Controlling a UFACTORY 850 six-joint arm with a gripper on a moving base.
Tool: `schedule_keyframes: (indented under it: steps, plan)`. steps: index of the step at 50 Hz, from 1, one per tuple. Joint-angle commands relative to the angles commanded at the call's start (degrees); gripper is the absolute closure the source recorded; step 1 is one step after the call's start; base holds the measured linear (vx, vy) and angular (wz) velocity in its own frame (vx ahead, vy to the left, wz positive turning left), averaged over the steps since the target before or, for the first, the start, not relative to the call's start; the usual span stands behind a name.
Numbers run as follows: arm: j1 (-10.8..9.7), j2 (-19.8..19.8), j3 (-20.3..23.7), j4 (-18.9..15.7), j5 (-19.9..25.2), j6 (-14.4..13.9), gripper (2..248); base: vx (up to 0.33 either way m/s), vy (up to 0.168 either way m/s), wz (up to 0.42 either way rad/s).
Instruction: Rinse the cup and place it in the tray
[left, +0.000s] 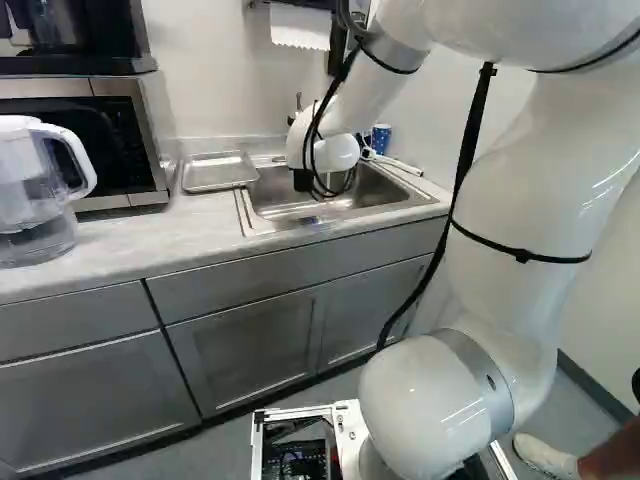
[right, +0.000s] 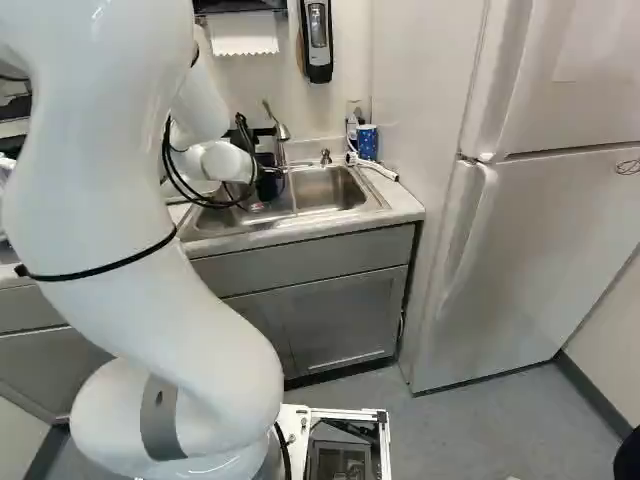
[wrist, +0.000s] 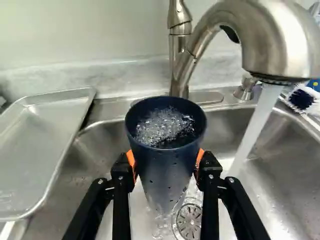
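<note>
Gripper (wrist: 166, 162) pinched wet cup (wrist: 167, 172) over sink (wrist: 280, 172); water inside likely to slop out if tilted on the way to tray (left: 218, 172), upper left of left base view, was the risk.

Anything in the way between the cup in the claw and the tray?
Nothing visible stands between the cup and the tray beyond the sink's rim and the tray's edge. The faucet rises behind the cup, its stream on the side away from the tray.
</note>
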Motion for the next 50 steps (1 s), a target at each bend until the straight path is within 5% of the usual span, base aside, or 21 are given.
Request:
schedule_keyframes:
  steps: [21, 50]
  plan:
    - [2.6, 1.6, -1.02, 0.0, -0.05, 0.0, 125, 0.0, 0.0, 0.0]
    - [2.85, 4.37, -1.84, 0.0, -1.02, 0.0, 125, 0.0, 0.0, 0.0]
